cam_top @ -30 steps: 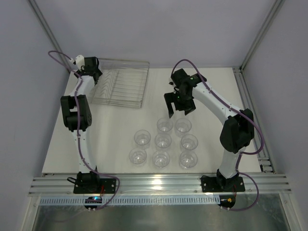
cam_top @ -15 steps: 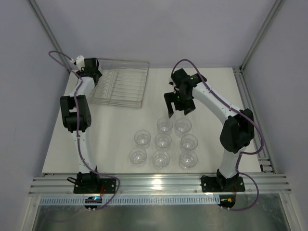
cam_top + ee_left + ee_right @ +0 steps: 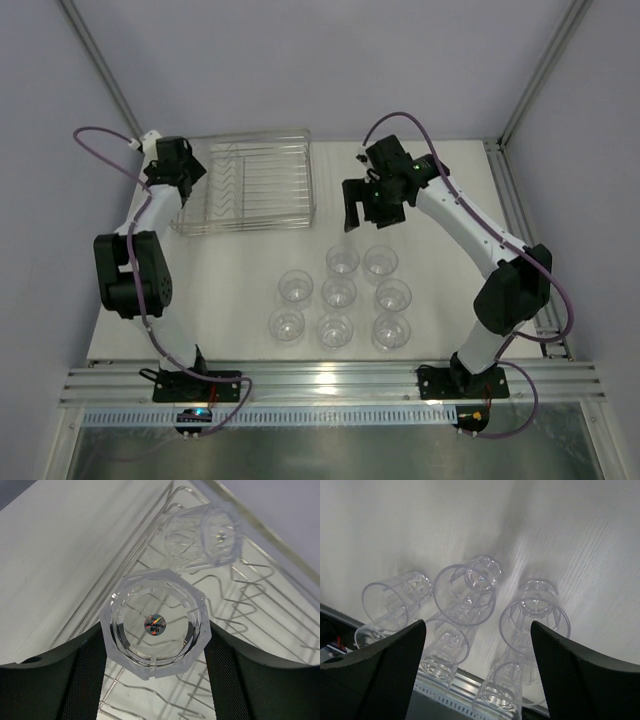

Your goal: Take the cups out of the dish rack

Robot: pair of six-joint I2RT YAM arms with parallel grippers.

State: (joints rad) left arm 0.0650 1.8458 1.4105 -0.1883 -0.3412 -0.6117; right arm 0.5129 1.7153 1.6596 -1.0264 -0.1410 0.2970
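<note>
1. Rack (image 3: 250,185): upper left of the top view, on the table (image 3: 230,270).
2. Eight cups (image 3: 339,292): upright, bunched mid-frame, lower right of the rack.
3. Right gripper (image 3: 477,625): spread wide, nothing in it, hanging by the bunch's top edge.
4. Left gripper (image 3: 155,632): at the rack's left end, clamped on a cup (image 3: 155,622).
5. Second cup (image 3: 202,537): tilted among the rack wires, just past the held one.

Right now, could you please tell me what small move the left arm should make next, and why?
Probably lift the left gripper straight up. It clamps a cup, base toward the wrist camera, over the dish rack wires, with a second cup lying just beyond. Rising first should clear both.
</note>
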